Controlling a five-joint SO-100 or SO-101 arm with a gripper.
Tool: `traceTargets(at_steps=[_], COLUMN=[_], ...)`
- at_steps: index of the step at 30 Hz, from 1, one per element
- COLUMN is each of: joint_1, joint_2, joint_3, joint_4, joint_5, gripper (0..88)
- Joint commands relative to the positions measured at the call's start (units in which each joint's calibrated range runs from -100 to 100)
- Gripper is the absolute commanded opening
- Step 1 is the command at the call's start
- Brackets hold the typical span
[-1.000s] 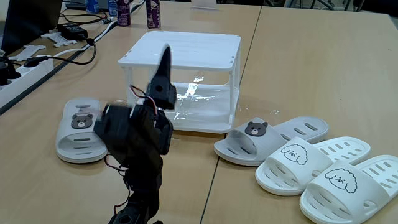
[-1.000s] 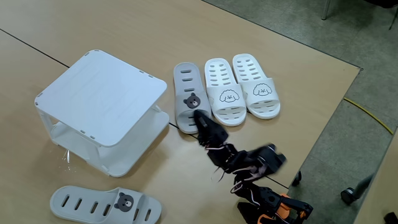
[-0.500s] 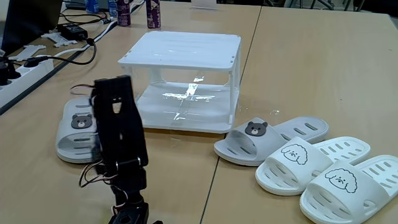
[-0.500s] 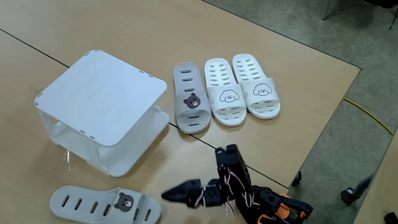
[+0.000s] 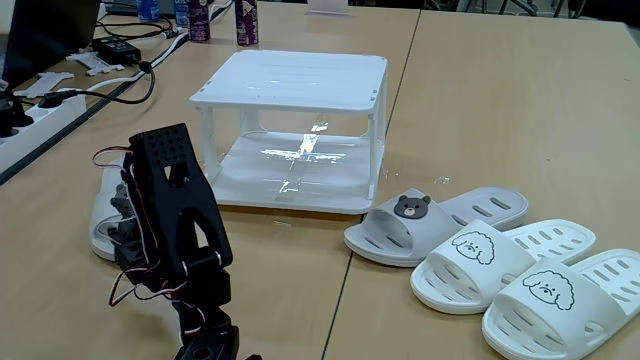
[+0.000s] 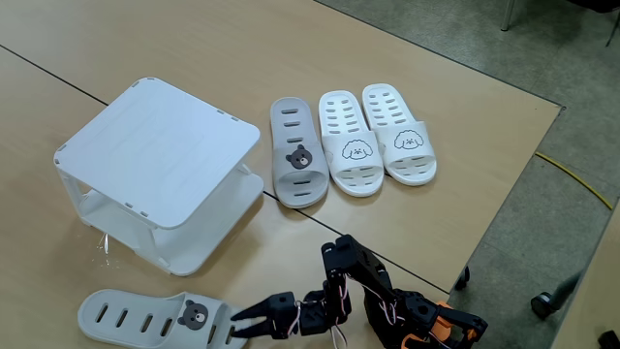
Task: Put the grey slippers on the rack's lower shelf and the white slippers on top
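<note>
Black arm folded low | pincer (image 6: 240,324) spread over grey slipper (image 6: 145,318) strap

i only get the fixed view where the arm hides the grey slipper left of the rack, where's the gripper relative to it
Observer: In a fixed view, the gripper is at the strap end of the grey slipper, beside the bear face.
Operator: jaws open or shut
Observer: Open, with the tips overlapping the slipper's end. I cannot tell whether they touch it.
Operator: how's the slipper lying
Observer: Sole down, strap end toward the arm.
</note>
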Motion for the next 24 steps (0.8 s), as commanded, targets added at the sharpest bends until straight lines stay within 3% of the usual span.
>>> traceTargets(at_steps=[1,3,12,24], joint_1=[2.9,4.3,4.7,8.1], joint_2=[-0.1,-0.1,4.5,6.4], joint_3=[-2.5,-3.6,-14.1,-33.1], joint_4=[0.4,2.0,8.8,26.1], joint_5=[0.4,0.4,0.4,0.4], gripper=[23.4,26.8,26.8,27.3])
